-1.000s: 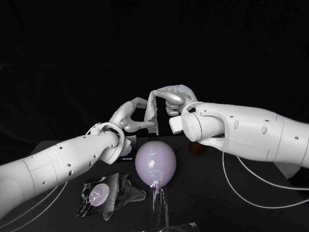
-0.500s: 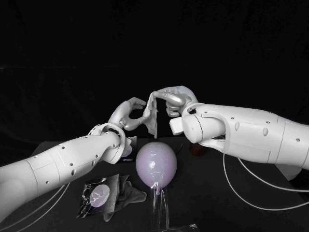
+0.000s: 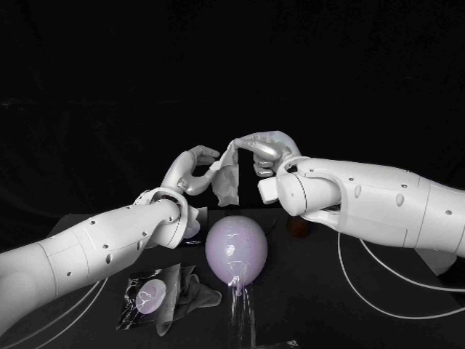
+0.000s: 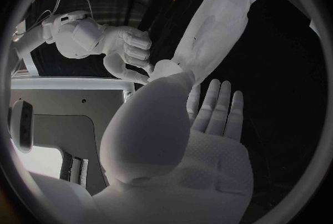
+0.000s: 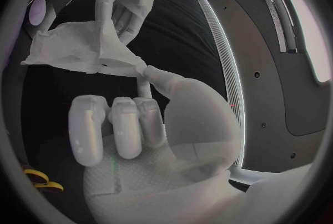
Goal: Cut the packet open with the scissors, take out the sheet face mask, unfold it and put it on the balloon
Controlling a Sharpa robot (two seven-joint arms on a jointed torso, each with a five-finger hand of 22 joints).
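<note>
Sheet mask (image 3: 228,177) is out of the packet (image 3: 149,294) and hangs in the air between both hands, above and behind the balloon (image 3: 237,249). It reads as a narrow folded strip, so we judge the unfold not yet done. Right hand (image 3: 262,151) pinches its top end between thumb and one finger, with the rest curled in. Left hand (image 3: 196,171) is part open, its thumb against the sheet but its fingertips clear of it, its other fingers straight and spread. We're less sure of that contact. Risks: only the right hand pinches the wet, thin material, so pulling on it could slip one corner out or tear the sheet. Layers may cling and not open. If that pinch lets go, the mask swings, bunches up and drops onto the table (image 3: 327,305) or lands crooked on the balloon, which may roll if nudged.
</note>
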